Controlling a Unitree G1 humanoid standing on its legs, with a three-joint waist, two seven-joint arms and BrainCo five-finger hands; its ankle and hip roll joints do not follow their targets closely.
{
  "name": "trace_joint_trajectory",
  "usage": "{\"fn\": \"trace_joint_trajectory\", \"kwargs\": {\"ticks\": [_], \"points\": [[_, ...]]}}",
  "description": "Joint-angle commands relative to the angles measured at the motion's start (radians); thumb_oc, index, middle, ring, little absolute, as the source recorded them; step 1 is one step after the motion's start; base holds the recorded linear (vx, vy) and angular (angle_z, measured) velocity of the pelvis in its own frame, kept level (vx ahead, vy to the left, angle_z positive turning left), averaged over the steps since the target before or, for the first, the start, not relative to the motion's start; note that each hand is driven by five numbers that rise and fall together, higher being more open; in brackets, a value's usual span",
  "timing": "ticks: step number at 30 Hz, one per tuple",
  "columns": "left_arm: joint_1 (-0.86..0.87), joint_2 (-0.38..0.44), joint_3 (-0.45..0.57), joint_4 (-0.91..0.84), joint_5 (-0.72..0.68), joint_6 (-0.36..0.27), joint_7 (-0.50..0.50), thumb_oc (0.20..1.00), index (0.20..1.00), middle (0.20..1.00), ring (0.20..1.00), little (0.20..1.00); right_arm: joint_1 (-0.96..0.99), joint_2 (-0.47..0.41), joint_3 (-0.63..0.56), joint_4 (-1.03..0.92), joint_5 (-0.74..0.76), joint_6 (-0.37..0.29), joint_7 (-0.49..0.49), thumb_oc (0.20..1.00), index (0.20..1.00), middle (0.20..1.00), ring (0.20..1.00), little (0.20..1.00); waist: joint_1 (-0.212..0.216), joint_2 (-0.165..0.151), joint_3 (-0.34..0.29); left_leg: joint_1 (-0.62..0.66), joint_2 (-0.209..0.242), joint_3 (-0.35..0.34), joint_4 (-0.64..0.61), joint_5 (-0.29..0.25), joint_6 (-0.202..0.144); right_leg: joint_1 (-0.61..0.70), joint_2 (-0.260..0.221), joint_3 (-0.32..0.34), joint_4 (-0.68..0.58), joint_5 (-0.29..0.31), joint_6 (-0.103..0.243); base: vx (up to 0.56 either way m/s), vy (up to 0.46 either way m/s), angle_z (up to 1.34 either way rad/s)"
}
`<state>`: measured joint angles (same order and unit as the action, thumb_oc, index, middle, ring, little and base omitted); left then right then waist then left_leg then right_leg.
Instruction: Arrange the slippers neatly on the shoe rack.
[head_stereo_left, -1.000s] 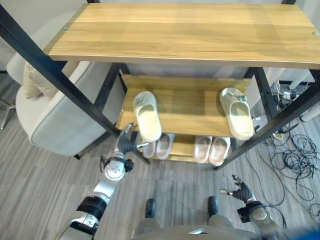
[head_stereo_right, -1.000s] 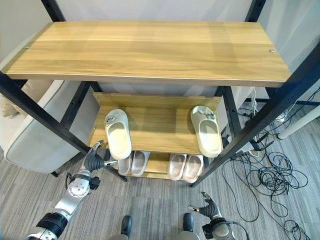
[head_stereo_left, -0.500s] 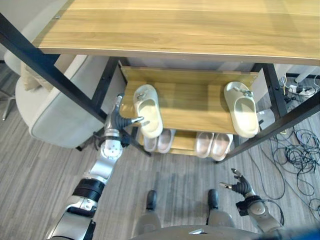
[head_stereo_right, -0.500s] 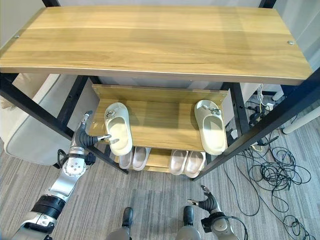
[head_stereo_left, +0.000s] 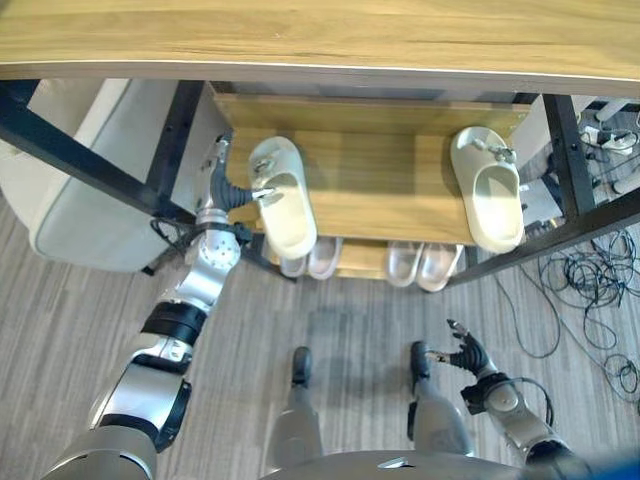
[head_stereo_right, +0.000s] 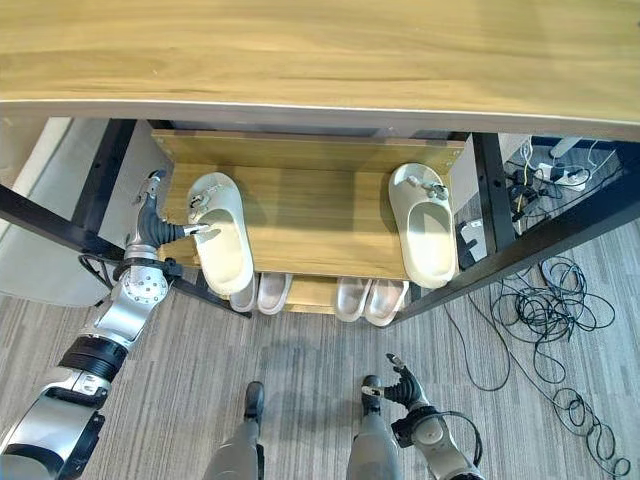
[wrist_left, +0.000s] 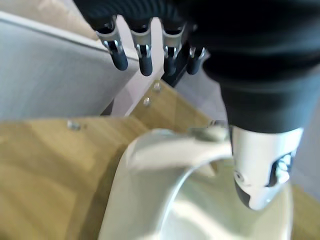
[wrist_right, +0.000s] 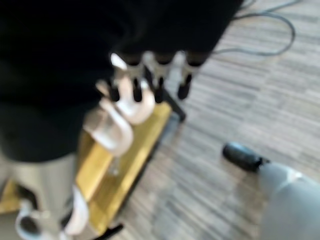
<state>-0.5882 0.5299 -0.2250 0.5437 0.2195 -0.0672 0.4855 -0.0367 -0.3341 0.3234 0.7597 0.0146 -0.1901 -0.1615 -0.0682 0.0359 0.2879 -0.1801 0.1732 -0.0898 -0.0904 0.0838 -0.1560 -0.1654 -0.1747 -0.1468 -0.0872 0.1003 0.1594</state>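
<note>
Since a second ago, risen from below the shelf edge: left hand (head_stereo_left: 222, 190) beside left slipper (head_stereo_left: 281, 196) on middle shelf (head_stereo_left: 390, 196), fingers straight, thumb touching its strap, toe pointing away; right hand (head_stereo_left: 468, 352) low, relaxed.

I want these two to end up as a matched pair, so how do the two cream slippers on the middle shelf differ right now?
The left slipper is angled, heel swinging toward the middle; the right slipper is angled too, heel swinging toward the right post. The left hand reaches the left slipper with its thumb over the strap; the right slipper is untouched, the right hand low over the floor. Both are cream, open side up, heels jutting past the middle shelf front edge.
</note>
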Motion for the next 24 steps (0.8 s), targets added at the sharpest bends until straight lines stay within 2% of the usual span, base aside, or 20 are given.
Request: {"fn": "trace_joint_trajectory", "kwargs": {"ticks": [1,11,12,13,14,20,24], "points": [[-0.107,0.037,0.004,0.073,0.046,-0.003,0.052,1.000,1.000,1.000,1.000,1.000,-0.009,-0.016,-0.002,-0.062,0.005,-0.027,-0.026,1.000,1.000,1.000,1.000,1.000,0.010,-0.010,-0.012,-0.035,0.050,0.037,0.019,0.012,0.007,-0.047,-0.105,-0.017,0.195,-0.075,0.098,0.00,0.000,0.00],[-0.185,0.005,-0.017,0.130,0.056,0.030,0.108,1.000,1.000,1.000,1.000,1.000,-0.040,-0.015,0.007,-0.080,0.013,-0.037,-0.059,1.000,1.000,1.000,1.000,1.000,0.005,-0.026,0.015,-0.084,0.046,0.032,0.020,0.019,0.005,-0.086,-0.111,-0.018,0.181,-0.056,0.100,0.00,0.000,0.00],[-0.189,-0.001,-0.015,0.133,0.057,0.037,0.114,0.589,0.589,0.589,0.589,0.589,-0.038,-0.014,0.009,-0.083,0.014,-0.037,-0.062,1.000,1.000,1.000,1.000,1.000,0.005,-0.027,0.017,-0.086,0.043,0.032,0.016,0.020,0.004,-0.088,-0.112,-0.018,0.177,-0.055,0.100,0.00,0.000,0.00],[-0.189,-0.001,-0.015,0.133,0.057,0.037,0.114,0.555,0.555,0.555,0.555,0.555,-0.038,-0.014,0.009,-0.084,0.014,-0.037,-0.062,1.000,1.000,1.000,1.000,1.000,0.005,-0.026,0.016,-0.087,0.043,0.031,0.016,0.020,0.005,-0.089,-0.113,-0.018,0.177,-0.054,0.100,0.00,0.000,0.00],[-0.212,-0.003,-0.010,0.133,0.067,0.049,0.145,0.200,0.200,0.200,0.200,0.200,-0.037,-0.015,0.015,-0.089,0.011,-0.040,-0.065,1.000,1.000,1.000,1.000,1.000,0.002,-0.027,0.019,-0.095,0.041,0.031,0.008,0.023,0.001,-0.094,-0.114,-0.022,0.169,-0.049,0.101,0.00,0.000,0.00],[-0.225,-0.015,-0.018,0.075,0.116,0.063,0.169,0.200,0.200,0.200,0.200,0.200,-0.024,-0.022,0.020,-0.104,0.013,-0.049,-0.062,1.000,1.000,1.000,1.000,1.000,0.000,-0.028,0.024,-0.101,0.039,0.028,0.003,0.027,-0.002,-0.097,-0.114,-0.023,0.168,-0.048,0.101,0.00,0.000,0.00],[-0.150,-0.084,-0.010,-0.028,0.137,0.048,0.164,0.200,0.200,0.200,0.200,0.200,-0.029,-0.011,0.021,-0.106,0.022,-0.047,-0.059,1.000,1.000,1.000,1.000,1.000,0.009,-0.029,0.032,-0.093,0.036,0.029,0.007,0.022,-0.002,-0.095,-0.117,-0.019,0.178,-0.056,0.099,0.00,0.000,0.00]]}}
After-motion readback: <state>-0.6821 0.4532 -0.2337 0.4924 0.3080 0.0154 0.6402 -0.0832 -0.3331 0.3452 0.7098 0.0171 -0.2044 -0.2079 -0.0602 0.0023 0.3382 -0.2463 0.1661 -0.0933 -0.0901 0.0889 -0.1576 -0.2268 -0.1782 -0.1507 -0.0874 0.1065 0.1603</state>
